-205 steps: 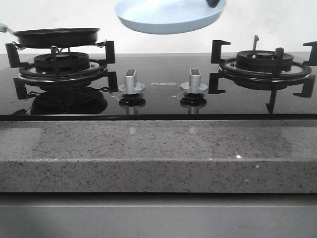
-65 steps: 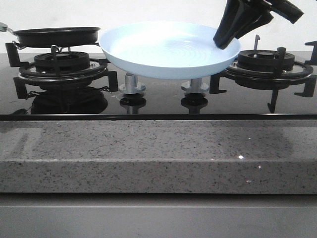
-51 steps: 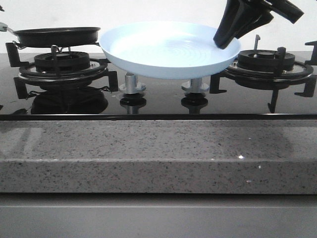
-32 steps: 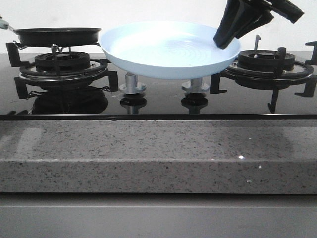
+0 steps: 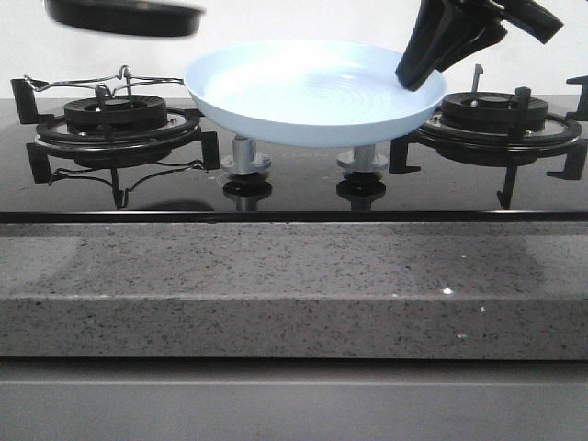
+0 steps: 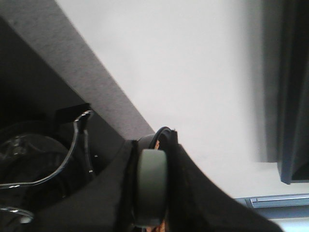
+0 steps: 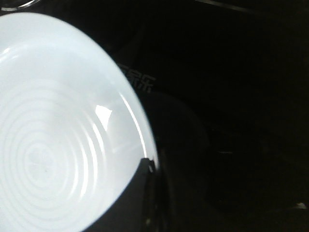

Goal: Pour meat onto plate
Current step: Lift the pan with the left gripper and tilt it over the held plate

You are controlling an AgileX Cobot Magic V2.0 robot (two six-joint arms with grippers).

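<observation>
Grey speckled stone countertop (image 5: 294, 276) fronts a black glass gas hob (image 5: 294, 188), the landmark for all positions below.

Plate (image 5: 315, 90): pale blue, empty, held in the air over the hob centre, just above the two silver control knobs (image 5: 244, 152). It is tipped slightly, showing its ringed inner face toward the camera. This placement presents an open receiving surface near the left burner (image 5: 115, 119). The right gripper (image 5: 432, 64) is clamped on the plate's right rim; the right wrist view shows one dark finger (image 7: 145, 193) overlapping the rim edge.

Frying pan (image 5: 124, 16): black, lifted clear of the left burner's wire support, high and left of the plate. The left gripper (image 6: 152, 193) is closed around the pan's grey-green handle (image 6: 150, 186). The pan's inside is not visible from this low angle.

Meat (image 6: 161, 225): only a small orange-brown sliver shows below the handle in the left wrist view; judged to be in the pan, not confirmable.

Clearances: open air lies between the pan's right edge and the plate's left rim. The pan needs to travel right and tilt over that rim. The plate's shallow rim gives little containment; spill onto the glass is the main risk.
</observation>
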